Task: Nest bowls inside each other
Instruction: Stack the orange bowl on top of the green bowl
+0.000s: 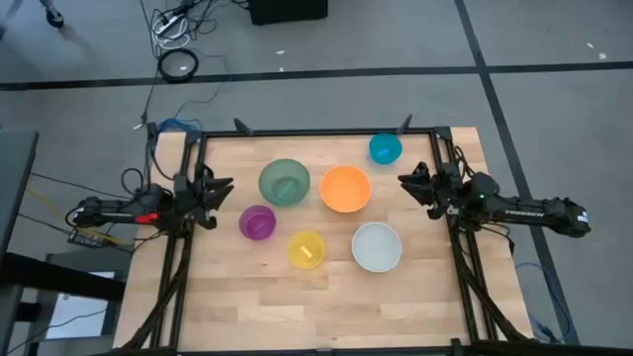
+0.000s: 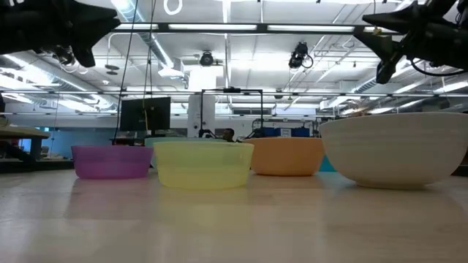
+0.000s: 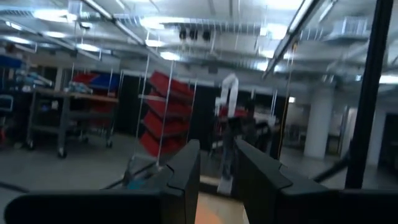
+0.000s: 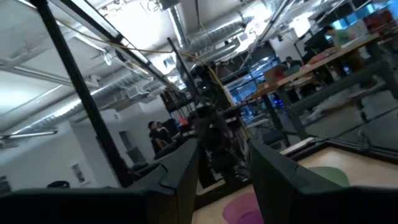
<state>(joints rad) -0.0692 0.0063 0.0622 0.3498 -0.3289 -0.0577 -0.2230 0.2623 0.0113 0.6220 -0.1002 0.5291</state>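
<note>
Six bowls stand apart, each on its base, on the wooden table: sage green (image 1: 284,182), orange (image 1: 345,189), blue (image 1: 385,149), purple (image 1: 257,222), yellow (image 1: 306,249) and white (image 1: 377,247). My left gripper (image 1: 224,192) hovers at the table's left edge, open, with nothing between its fingers. My right gripper (image 1: 407,184) hovers at the right edge, open and empty. In the wrist views both grippers (image 3: 217,177) (image 4: 224,171) point above the table into the room.
A black frame (image 1: 316,132) runs along the table's far edge and down both sides. The near half of the table (image 1: 316,307) is bare wood. Cables (image 1: 178,59) lie on the floor beyond the far edge. A person (image 4: 155,134) shows in the room behind.
</note>
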